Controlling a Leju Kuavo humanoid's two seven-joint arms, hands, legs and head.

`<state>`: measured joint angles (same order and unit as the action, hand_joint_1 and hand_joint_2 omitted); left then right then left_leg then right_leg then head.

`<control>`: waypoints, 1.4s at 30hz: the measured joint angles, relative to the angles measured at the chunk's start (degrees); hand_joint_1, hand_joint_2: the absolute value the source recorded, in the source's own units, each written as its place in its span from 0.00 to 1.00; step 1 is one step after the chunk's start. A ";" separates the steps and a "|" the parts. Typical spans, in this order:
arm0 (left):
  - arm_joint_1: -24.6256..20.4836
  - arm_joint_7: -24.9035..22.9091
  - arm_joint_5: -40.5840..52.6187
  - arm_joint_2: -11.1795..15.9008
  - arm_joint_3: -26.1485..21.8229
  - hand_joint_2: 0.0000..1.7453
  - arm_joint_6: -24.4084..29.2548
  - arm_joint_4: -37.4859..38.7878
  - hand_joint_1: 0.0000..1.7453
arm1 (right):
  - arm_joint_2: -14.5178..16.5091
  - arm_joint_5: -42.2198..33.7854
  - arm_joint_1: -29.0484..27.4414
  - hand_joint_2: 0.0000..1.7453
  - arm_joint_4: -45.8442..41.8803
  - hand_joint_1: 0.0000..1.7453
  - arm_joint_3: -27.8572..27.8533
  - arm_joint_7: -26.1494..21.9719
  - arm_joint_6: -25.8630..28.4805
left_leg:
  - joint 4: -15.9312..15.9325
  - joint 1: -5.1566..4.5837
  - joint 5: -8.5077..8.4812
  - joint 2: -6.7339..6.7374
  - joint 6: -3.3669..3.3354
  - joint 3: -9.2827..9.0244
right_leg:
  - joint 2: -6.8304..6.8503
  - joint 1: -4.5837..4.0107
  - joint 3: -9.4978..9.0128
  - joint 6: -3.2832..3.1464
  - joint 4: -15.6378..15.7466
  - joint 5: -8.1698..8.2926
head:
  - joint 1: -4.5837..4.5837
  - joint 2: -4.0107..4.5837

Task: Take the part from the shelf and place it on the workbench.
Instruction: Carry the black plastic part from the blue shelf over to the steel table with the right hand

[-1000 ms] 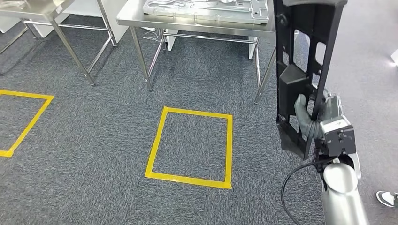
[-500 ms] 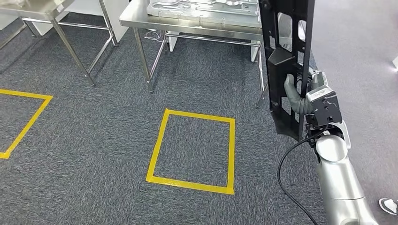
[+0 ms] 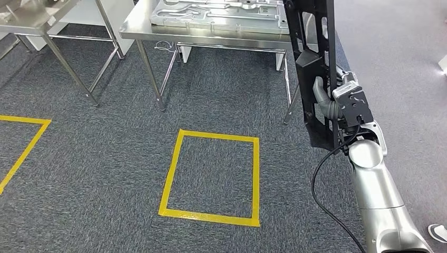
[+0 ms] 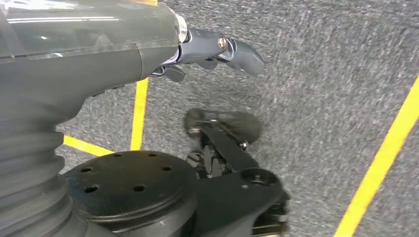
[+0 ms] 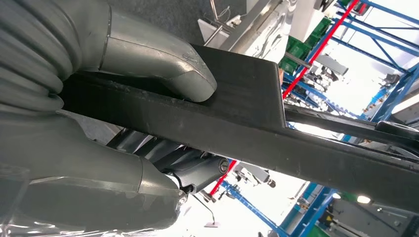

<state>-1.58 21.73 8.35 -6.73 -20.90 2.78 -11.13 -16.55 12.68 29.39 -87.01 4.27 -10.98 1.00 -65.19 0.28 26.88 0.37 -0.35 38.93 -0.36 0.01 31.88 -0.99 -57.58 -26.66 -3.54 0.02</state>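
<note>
The part (image 3: 315, 68), a long black frame with rectangular cut-outs and a matte, moulded look, is carried upright in the right hand (image 3: 337, 105), its upper end reaching past the near edge of the workbench (image 3: 211, 32) in the head view. The right wrist view shows the grey thumb pressed flat on one face of the part (image 5: 237, 123) and darker fingers curled against the other side, so the grip is firm and closed. Judgement: pick-up from the shelf is done; approach to the bench and set-down remain. The workbench is brushed steel on thin tubular legs and already bears a pale grey moulded tray (image 3: 221, 10) with recessed contours. The left hand (image 4: 217, 49) hangs over the carpet, fingers loosely extended, holding nothing. Dark grey, coarse carpet (image 3: 105, 174) carries a yellow tape rectangle (image 3: 211, 176) short of the bench.
</note>
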 joint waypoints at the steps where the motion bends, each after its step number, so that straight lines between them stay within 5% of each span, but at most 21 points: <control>1: -0.02 -0.18 0.02 0.10 0.00 1.00 0.02 0.00 0.00 | 0.01 0.02 0.60 1.00 0.54 1.00 0.28 0.02 0.04 | 3.22 -0.18 -1.74 -0.01 -0.32 -0.91 | -0.10 -0.11 -0.33 0.18 -0.08 -0.39 | -0.01 0.00; 3: -0.07 -0.45 0.06 0.22 0.01 1.00 0.05 0.00 0.00 | 0.01 0.10 1.63 1.00 1.50 1.00 0.72 0.08 0.19 | 6.37 -0.43 -3.07 -0.06 -0.85 -1.84 | -0.27 -0.27 -0.58 0.78 -0.41 -0.95 | -0.01 0.00; 7: -0.17 -0.73 0.25 0.25 0.08 1.00 0.11 0.00 0.00 | -0.07 0.19 2.83 1.00 2.70 1.00 1.17 0.19 0.46 | 7.29 -0.14 -3.03 -0.20 -1.92 -3.46 | -0.15 -0.01 0.13 2.13 -3.29 -2.12 | -0.01 0.00; 11: -0.37 -0.83 0.43 0.27 0.11 1.00 0.15 0.00 0.00 | -0.08 -0.10 3.56 1.00 3.68 1.00 1.51 0.02 0.80 | 7.49 0.00 -2.09 -0.30 -2.20 -4.59 | 0.02 0.81 7.76 3.29 -15.03 -6.54 | 0.00 0.00; 12: -0.36 -0.84 0.45 0.26 0.13 1.00 0.15 0.00 0.00 | -0.08 -0.44 3.56 1.00 3.99 1.00 1.60 -0.20 0.87 | 7.47 0.04 -1.70 -0.31 -2.11 -4.98 | 0.06 1.05 8.97 3.52 -15.80 -6.34 | 0.00 0.00; 14: -0.31 -0.84 0.49 0.23 0.17 1.00 0.15 0.00 0.00 | -0.08 -1.51 3.61 1.00 4.56 1.00 1.75 -0.90 1.04 | 7.44 0.18 -0.79 -0.06 -1.85 -6.12 | 0.61 1.34 8.45 3.68 -11.58 -2.58 | 0.00 0.00; 16: -0.16 -0.84 0.50 0.20 0.26 1.00 0.16 0.01 0.00 | -0.07 -2.59 3.91 1.00 5.07 1.00 1.83 -1.62 1.19 | 7.44 0.18 0.18 0.36 -1.38 -7.24 | 3.12 1.04 6.43 3.39 -4.26 2.07 | 0.01 0.00; 18: -0.13 -0.90 0.48 0.20 0.36 1.00 0.21 0.02 0.00 | 0.01 -3.26 4.40 1.00 5.63 1.00 2.01 -2.06 1.25 | 7.49 -0.09 0.93 0.97 -0.60 -7.85 | 4.80 0.37 5.75 2.37 -0.77 3.57 | 0.01 0.00; 22: -0.27 -1.15 0.26 0.24 0.44 1.00 0.40 0.02 0.00 | 0.08 -3.51 5.32 1.00 6.64 1.00 2.39 -2.24 1.25 | 5.55 -0.05 2.53 1.67 0.77 -8.14 | 2.47 0.44 4.73 0.49 -0.48 2.91 | 0.03 0.00; 27: -0.36 -1.34 0.05 0.27 0.44 1.00 0.50 0.02 0.00 | 0.28 -3.61 6.52 1.00 8.47 1.00 3.18 -2.08 1.11 | -9.28 0.20 8.15 0.31 0.91 1.00 | -0.24 0.15 2.65 -0.63 -0.40 1.35 | 0.02 0.00; 29: -0.23 -1.38 0.04 0.30 0.44 1.00 0.49 0.02 0.00 | 0.31 -3.60 6.63 1.00 9.23 1.00 3.62 -1.82 1.00 | -6.23 -0.01 5.74 0.19 0.30 1.49 | -1.08 -0.18 1.35 -0.68 -0.41 0.44 | 0.02 0.00; 31: -0.09 -1.35 0.05 0.47 0.44 1.00 0.46 0.03 0.00 | 0.31 -3.61 7.15 1.00 10.04 1.00 3.92 -1.62 0.97 | 1.30 -0.59 -0.25 0.01 -0.93 -0.01 | -1.55 -0.42 0.24 -0.57 -0.45 -0.46 | 0.02 0.00; 33: -0.15 -1.20 0.10 0.66 0.45 1.00 0.38 0.04 0.00 | 0.34 -3.62 8.07 1.00 11.23 1.00 4.28 -1.48 1.03 | 5.94 -1.13 -3.56 -0.23 -1.76 -0.99 | -1.88 -0.40 -0.20 -0.11 -0.41 -1.12 | 0.02 0.00; 38: -0.39 -0.98 0.20 0.62 0.46 1.00 0.22 0.04 0.00 | 0.47 -3.22 10.28 1.00 13.23 1.00 5.05 -1.40 1.63 | 8.05 -0.80 -3.80 -0.36 -2.74 -3.32 | -1.15 -0.23 0.36 1.70 -3.58 -2.33 | 0.03 0.00; 42: -0.55 -1.25 0.33 0.48 0.46 1.00 0.15 0.04 0.00 | 0.70 -2.12 11.87 1.00 14.72 1.00 5.74 -1.04 2.34 | 8.21 -0.38 -2.80 -0.41 -2.69 -4.62 | -0.22 0.76 8.28 3.24 -15.26 -6.65 | 0.03 0.00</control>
<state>-2.14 20.48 8.68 -6.25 -20.43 2.93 -11.08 -15.85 10.56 41.26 -72.29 10.01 -12.02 3.34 -56.97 -0.10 24.08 -0.04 -3.04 34.31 -0.58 0.77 40.16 2.25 -72.83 -33.31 -3.51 0.02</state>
